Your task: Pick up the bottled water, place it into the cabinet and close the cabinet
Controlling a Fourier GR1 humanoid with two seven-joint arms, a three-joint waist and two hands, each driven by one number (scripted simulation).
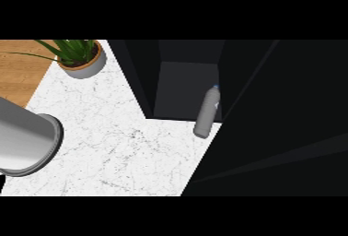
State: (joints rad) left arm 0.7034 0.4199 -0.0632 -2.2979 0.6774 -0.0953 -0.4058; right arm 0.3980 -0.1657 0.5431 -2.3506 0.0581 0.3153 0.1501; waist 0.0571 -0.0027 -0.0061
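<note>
A white marble-patterned bench with fine grey veining fills the middle of the head view, and a strip of warm wooden surface shows beyond its edge at about ten o'clock. At eleven o'clock stands a potted plant with long green leaves in a round grey pot, set on the bench close to that wooden strip. The dark cabinet rises at twelve to one o'clock, its inside a shadowed blue-grey recess, and its black door swings wide, covering the whole right side from one round to five o'clock. The slim pale grey water bottle with a blue cap sits at the cabinet's opening, just right of centre at about one o'clock; it looks tilted in this steep view, cap pointing into the cabinet and base at the front lip where the recess meets the bench, right beside the door's inner edge. Whether its base rests on the cabinet floor or on the bench I cannot tell. At nine o'clock a broad grey cylindrical container stands at the left edge, its round base on the bench; no hand shows, so I cannot say whether either hand is released, clenched or grasping anything. Nothing touches the bottle.
</note>
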